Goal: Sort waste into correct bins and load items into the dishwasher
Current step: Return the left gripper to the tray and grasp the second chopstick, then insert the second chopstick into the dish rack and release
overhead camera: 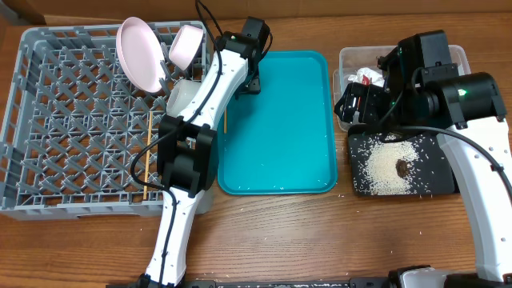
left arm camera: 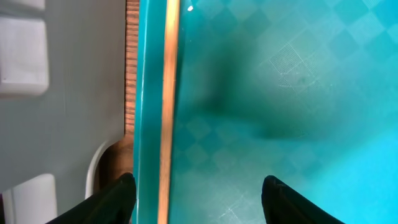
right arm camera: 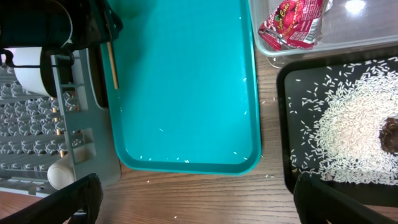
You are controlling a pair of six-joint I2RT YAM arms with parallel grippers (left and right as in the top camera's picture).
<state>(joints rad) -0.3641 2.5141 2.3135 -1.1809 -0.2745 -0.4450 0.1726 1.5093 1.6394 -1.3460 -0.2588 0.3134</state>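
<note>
Your left gripper (left arm camera: 196, 193) hangs with its fingers apart, straddling a thin wooden chopstick (left arm camera: 166, 112) that lies along one edge of the teal plastic serving tray (left arm camera: 298, 93). Your right gripper (right arm camera: 196, 193) gapes wide. The crumpled red-and-white wrapper (right arm camera: 292, 22) lies in the clear plastic tub (right arm camera: 360, 31).

clear tub (overhead camera: 346, 64) mostly behind the right arm (overhead camera: 448, 92)

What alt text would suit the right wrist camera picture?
A nearly bare teal tray fills the middle, seen from above, with the open right pincer framing the bottom corners. Right of it, a black tray holds a rice heap and brown lump; a clear tub holds a red-and-white wrapper.
</note>
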